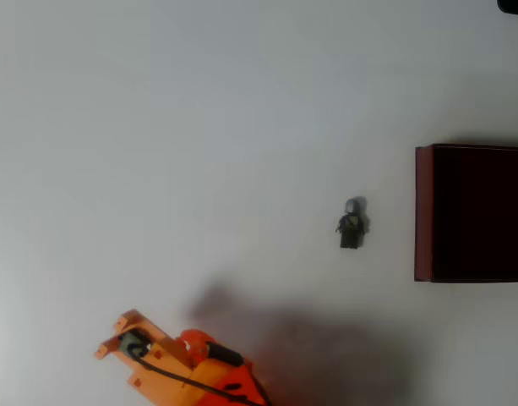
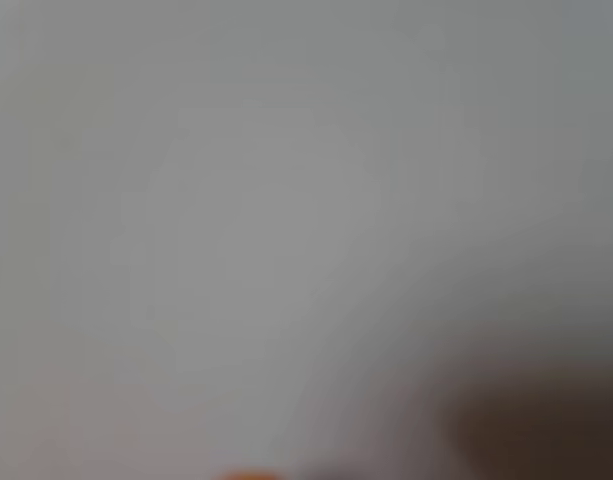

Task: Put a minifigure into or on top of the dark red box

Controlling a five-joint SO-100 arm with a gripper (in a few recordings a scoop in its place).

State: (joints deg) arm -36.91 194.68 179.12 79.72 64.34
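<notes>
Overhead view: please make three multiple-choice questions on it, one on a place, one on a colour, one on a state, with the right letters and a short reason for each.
1. Where is the toy figure in relation to the box?
A. inside it
B. on the table, left of it
C. on top of its wall

2. What colour is the box?
A. dark red
B. blue
C. yellow

3. What is the state of the toy figure?
A. held by the gripper
B. free on the table, apart from the gripper
C. under the box

Answers:
1 B: bare table shows between figure and box.
2 A: its walls are maroon.
3 B: the orange gripper is far away at the lower left.
</notes>
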